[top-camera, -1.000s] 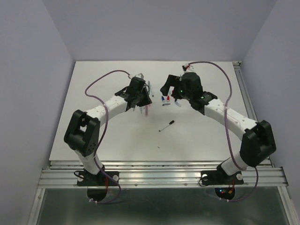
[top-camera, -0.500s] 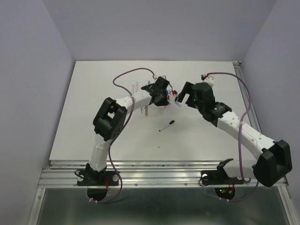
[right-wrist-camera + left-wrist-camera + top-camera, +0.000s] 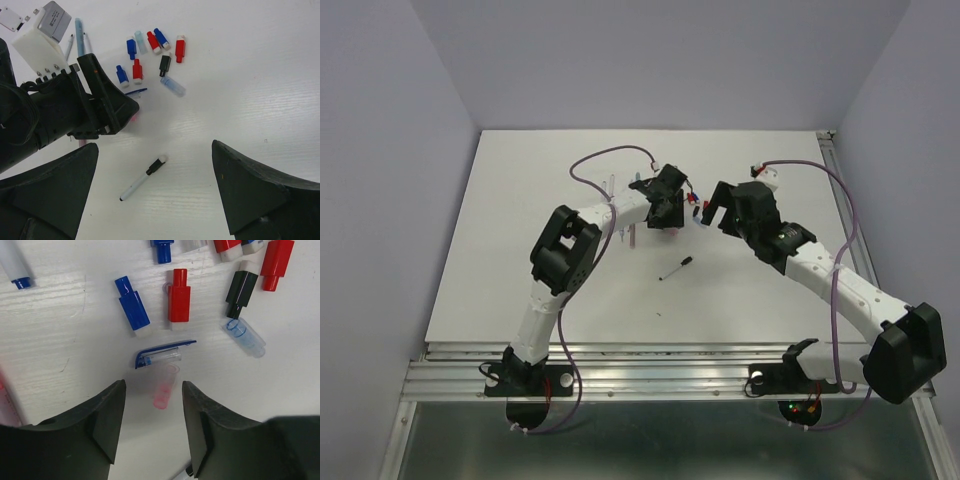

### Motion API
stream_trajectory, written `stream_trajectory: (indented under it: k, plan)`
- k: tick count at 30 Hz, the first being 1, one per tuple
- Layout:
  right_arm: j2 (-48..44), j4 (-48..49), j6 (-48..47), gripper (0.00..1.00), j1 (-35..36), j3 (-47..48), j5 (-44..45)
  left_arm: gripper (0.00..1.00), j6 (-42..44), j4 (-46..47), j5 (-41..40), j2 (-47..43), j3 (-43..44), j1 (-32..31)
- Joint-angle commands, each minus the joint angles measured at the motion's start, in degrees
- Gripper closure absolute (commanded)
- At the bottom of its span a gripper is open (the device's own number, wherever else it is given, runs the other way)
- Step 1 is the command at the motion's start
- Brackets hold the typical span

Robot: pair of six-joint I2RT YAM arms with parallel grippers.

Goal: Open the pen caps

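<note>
Several stubby pen caps lie loose on the white table (image 3: 60, 350): a blue cap (image 3: 132, 310), a red cap (image 3: 178, 297), a black cap (image 3: 240, 290), another red cap (image 3: 274, 260), a clear blue-tinted cap (image 3: 245, 337), a clear cap with a blue clip (image 3: 160, 352) and a clear pink-tinted cap (image 3: 166, 386). My left gripper (image 3: 153, 390) is open and empty, its jaws either side of the pink-tinted cap without touching it. My right gripper (image 3: 154, 145) is wide open and empty, beyond and to the right of a white pen with a black cap (image 3: 142, 178). The cap cluster (image 3: 150, 55) also shows in the right wrist view.
The capped white pen (image 3: 675, 268) lies alone near the table's middle. Long thin pen barrels (image 3: 628, 232) lie left of the caps, under the left arm. The two grippers, left (image 3: 668, 212) and right (image 3: 712, 210), are close together over the caps (image 3: 694, 206).
The left arm has swung right from the pen barrels to the cap cluster. The right arm has drawn back to the right and stretched out. The left gripper has let go of the pink-tinted cap; the right gripper has stayed empty.
</note>
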Motion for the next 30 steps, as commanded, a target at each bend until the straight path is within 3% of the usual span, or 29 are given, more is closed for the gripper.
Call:
stream_trajectory:
  k: [1,5,7,12,17,23,30]
  plan:
    - [-1.8,-0.7,0.4,0.00,0.0,-0.9,1.3,0.39,1.9,-1.4,0.3,-2.3,2.4,-1.3]
    - [-2.3,-1.5,0.0,0.00,0.0,-1.3,1.7,0.27,2.5,-1.5,0.6,-5.8,-0.1,-2.3]
    - [-2.9,-1.5,-0.4,0.00,0.1,-1.7,1.6,0.15,2.8,-1.5,-0.5,-8.8,-2.4,-2.9]
    - [-3.5,-2.1,-0.4,0.00,0.0,-3.4,0.6,0.09,4.6,0.5,-0.5,-16.0,-11.1,-5.4]
    - [-3.4,-2.8,-0.7,0.00,0.0,-4.3,0.2,0.08,8.4,5.1,4.9,-20.1,-18.5,-7.3]
    - [-3.0,-3.6,-0.4,0.00,0.0,-5.1,-0.4,0.09,13.7,5.6,6.6,-19.4,-19.6,-9.7]
    - [-4.2,-4.4,-0.8,0.00,0.0,-5.4,0.4,0.27,14.8,3.1,4.5,-14.8,-18.9,-9.7]
